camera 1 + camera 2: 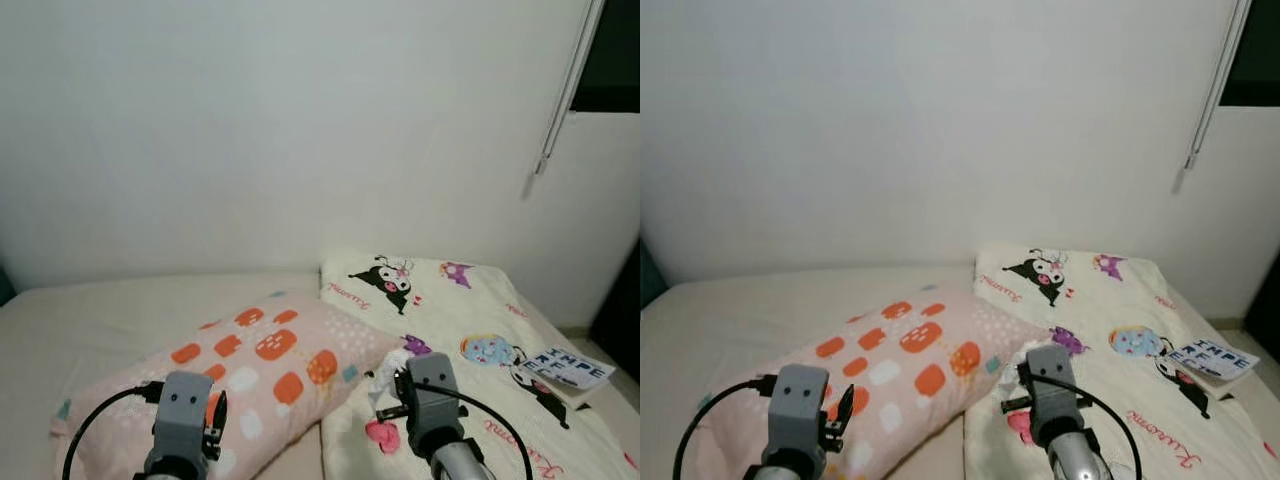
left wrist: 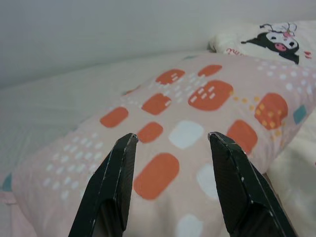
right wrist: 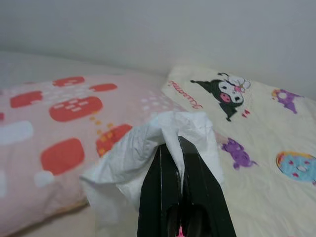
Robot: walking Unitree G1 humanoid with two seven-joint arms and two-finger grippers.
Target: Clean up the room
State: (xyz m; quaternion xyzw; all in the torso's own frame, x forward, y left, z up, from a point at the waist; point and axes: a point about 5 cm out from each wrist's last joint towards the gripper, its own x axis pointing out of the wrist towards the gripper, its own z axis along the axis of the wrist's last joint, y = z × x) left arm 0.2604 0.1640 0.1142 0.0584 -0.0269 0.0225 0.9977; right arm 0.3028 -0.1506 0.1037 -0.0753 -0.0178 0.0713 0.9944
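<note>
- Tissue (image 3: 148,143), white and crumpled, pinched between clenched fingers (image 3: 160,182) of right gripper (image 1: 392,392), held above the bed (image 1: 90,310) at the seam between the pillow and the blanket.
- Left gripper (image 2: 170,140) with fingers spread wide, gripping nothing, hovering just over pink pillow (image 1: 260,365) with orange and white patches.
- Cream cartoon-print blanket (image 1: 450,300) beside the pink one, on robot's right, against the wall (image 1: 250,130).
- Book (image 1: 567,370) with blue lettering lying on the cartoon blanket's far right edge.
- Black cables looping from both wrists.
</note>
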